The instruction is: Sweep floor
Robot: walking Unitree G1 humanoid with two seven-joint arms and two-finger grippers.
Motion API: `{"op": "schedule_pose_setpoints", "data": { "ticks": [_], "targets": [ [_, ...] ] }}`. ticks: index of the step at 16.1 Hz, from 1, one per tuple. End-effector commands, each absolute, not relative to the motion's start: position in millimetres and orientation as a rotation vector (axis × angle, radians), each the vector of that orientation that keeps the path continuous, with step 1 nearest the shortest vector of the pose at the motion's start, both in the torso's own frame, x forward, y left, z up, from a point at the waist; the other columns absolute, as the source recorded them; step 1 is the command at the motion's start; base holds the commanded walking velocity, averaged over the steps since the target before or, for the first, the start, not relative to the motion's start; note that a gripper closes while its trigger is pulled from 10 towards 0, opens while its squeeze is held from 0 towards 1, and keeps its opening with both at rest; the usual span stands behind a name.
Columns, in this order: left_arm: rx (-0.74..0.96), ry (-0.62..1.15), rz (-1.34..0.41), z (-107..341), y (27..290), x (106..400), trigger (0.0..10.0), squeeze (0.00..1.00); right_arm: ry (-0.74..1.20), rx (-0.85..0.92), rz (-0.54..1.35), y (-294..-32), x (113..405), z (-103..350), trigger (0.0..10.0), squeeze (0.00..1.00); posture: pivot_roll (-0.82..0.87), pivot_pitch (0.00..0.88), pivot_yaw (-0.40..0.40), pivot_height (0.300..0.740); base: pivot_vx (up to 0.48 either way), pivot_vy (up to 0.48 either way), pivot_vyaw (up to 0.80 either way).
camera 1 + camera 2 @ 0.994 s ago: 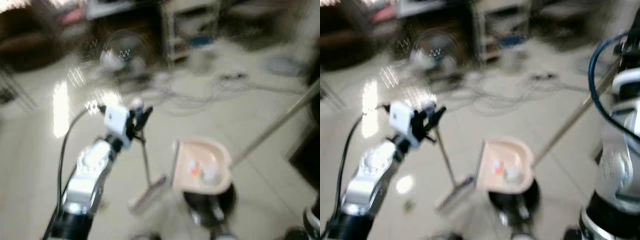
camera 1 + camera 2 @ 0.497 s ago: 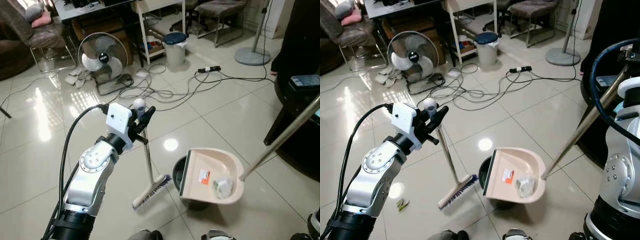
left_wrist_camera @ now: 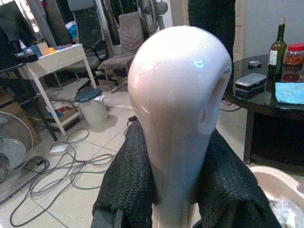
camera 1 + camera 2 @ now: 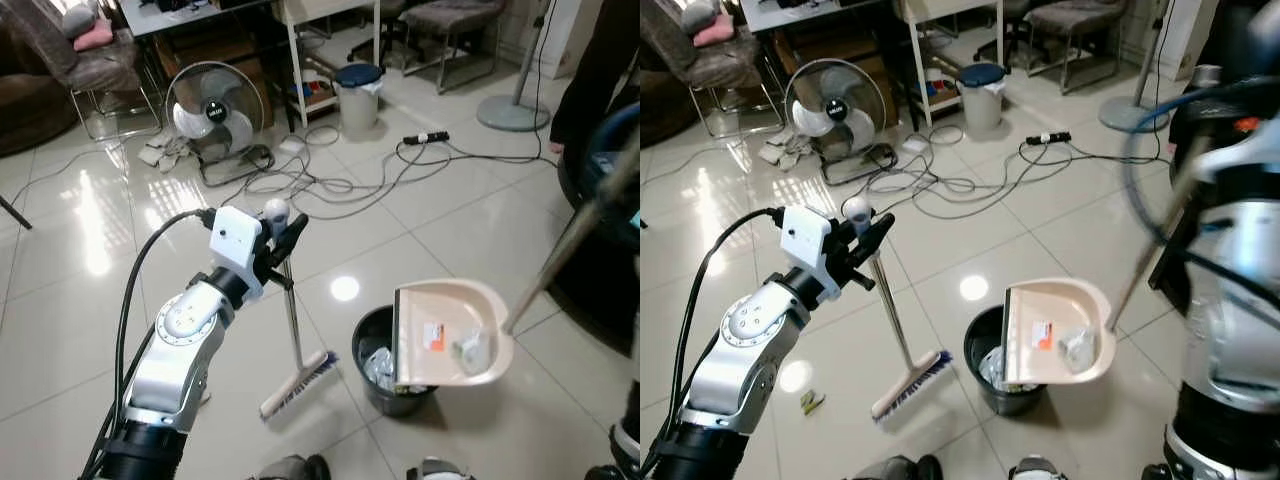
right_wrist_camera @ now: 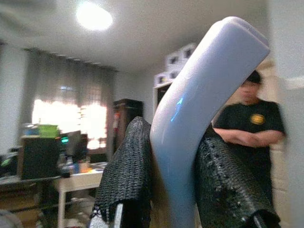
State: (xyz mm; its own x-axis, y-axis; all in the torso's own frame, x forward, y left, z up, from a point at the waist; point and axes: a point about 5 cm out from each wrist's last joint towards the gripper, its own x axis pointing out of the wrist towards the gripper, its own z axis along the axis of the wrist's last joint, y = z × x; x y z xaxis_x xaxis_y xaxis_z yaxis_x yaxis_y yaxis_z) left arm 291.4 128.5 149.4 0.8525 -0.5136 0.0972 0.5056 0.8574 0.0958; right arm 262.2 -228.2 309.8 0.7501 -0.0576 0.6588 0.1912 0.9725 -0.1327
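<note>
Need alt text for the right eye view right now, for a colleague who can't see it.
A beige dustpan holding scraps hangs tilted over a black bin, carried by the right gripper's long handle. The left gripper holds a broom upright on the tiled floor.

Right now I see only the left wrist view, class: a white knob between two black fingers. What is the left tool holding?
Observer: The left tool is shut on the broom, whose bristles rest on the floor.
Operator: Where is the dustpan?
Observer: The dustpan is tipped over the black bin, holding crumpled paper.
Operator: Who carries it?
Observer: The right tool is shut on the dustpan's long handle.
Operator: Any litter left?
Observer: A small scrap lies on the tiles left of the broom.
</note>
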Motion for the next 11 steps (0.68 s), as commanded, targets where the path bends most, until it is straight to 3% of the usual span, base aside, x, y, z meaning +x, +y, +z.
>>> {"op": "schedule_pose_setpoints", "data": {
  "ticks": [1, 3, 6, 11],
  "targets": [
    [0.1, -0.159, -0.523, 159.3, 134.4, 290.9, 10.0, 0.0, -0.827, -0.255, -0.063, -214.2, 258.6, 324.5, 10.0, 0.0, -0.06, 0.108, 0.145, 0.74, 0.0, 0.0, 0.0],
    [0.1, -0.159, -0.523, 159.3, 134.4, 290.9, 10.0, 0.0, -0.827, -0.255, -0.063, -214.2, 258.6, 324.5, 10.0, 0.0, -0.06, 0.108, 0.145, 0.74, 0.0, 0.0, 0.0],
    [0.119, -0.167, -0.511, 162.6, 139.7, 291.2, 10.0, 0.0, -0.953, -0.356, 0.128, -172.3, 266.9, 322.4, 10.0, 0.0, -0.03, 0.122, 0.157, 0.74, 0.0, 0.0, 0.0],
    [0.123, -0.171, -0.51, 164.9, 140.0, 291.7, 10.0, 0.0, -0.964, -0.348, 0.253, -144.6, 271.6, 309.6, 10.0, 0.0, -0.03, 0.127, 0.161, 0.74, 0.0, 0.0, 0.0]
  ]
}}
